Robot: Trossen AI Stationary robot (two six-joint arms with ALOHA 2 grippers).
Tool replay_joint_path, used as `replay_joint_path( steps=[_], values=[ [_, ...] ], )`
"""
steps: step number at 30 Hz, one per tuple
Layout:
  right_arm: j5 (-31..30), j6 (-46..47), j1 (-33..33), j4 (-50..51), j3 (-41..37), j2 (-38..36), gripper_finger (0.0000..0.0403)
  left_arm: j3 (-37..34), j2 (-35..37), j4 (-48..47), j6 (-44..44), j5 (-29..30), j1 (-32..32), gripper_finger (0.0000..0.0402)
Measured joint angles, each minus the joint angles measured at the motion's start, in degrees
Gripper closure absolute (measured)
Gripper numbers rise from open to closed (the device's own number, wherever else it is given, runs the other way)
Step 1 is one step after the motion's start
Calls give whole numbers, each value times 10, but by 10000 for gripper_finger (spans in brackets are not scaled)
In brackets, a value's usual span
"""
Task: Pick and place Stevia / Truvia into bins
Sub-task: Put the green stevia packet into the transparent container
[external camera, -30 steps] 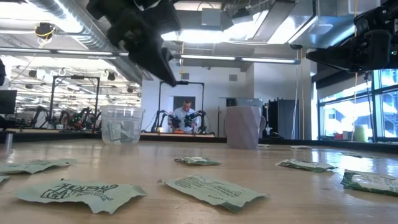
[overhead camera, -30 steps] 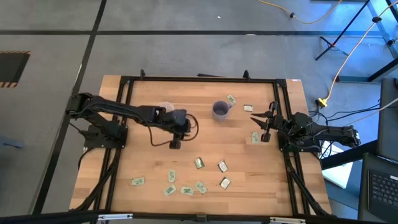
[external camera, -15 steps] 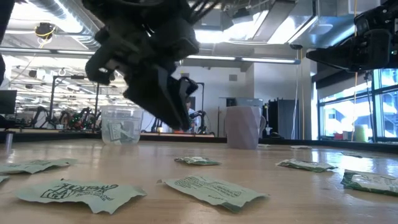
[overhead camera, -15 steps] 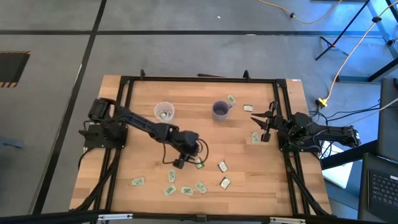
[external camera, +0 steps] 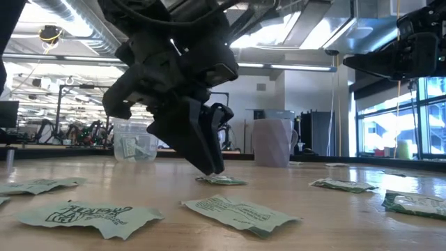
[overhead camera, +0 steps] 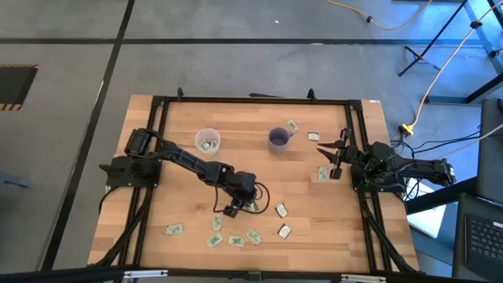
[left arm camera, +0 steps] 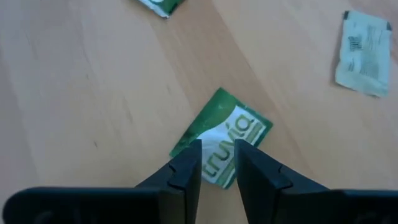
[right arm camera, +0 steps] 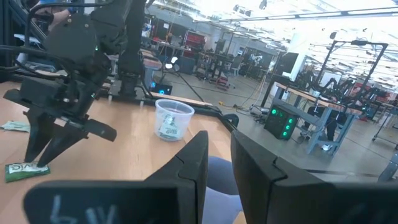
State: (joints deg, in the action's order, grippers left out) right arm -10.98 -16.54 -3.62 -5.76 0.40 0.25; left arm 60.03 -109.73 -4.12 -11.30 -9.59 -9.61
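Note:
Green-and-white Truvia packets lie flat on the wooden table. One packet (left arm camera: 225, 138) lies in the table's middle (overhead camera: 252, 206). My left gripper (overhead camera: 236, 208) is right over it, tips down at its near end (external camera: 211, 169), with a narrow gap between the fingers. The clear cup (overhead camera: 207, 141) holds packets and stands at the far left. The purple-grey mug (overhead camera: 278, 139) stands at the far middle. My right gripper (overhead camera: 330, 153) waits part open and empty, above the table at its right side. My left gripper's fingertips (left arm camera: 194, 152) come down from above at a slant, at the near end of the Truvia packet (left arm camera: 214, 171). I cannot tell whether they touch it. The packet lies flat on the table.
Several more packets lie near the front edge (overhead camera: 236, 240), with two to the right of the gripper (overhead camera: 280, 210). Others (overhead camera: 292, 125) lie near the right gripper (overhead camera: 322, 174) and beside the mug. A black frame (overhead camera: 251, 100) borders the table.
My left gripper has gone from beside the clear cup toward the table's near right. It has come down to the packet in the table's middle, tips now at table height. The packets have not moved.

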Motion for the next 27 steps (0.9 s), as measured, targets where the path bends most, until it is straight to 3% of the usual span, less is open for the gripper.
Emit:
replay_joint_path(
  steps=[27],
  values=[
    [0, 0, 0, 0, 0, 0, 328, 1, -7, -7, 0, 11, 0, 368]
  ],
)
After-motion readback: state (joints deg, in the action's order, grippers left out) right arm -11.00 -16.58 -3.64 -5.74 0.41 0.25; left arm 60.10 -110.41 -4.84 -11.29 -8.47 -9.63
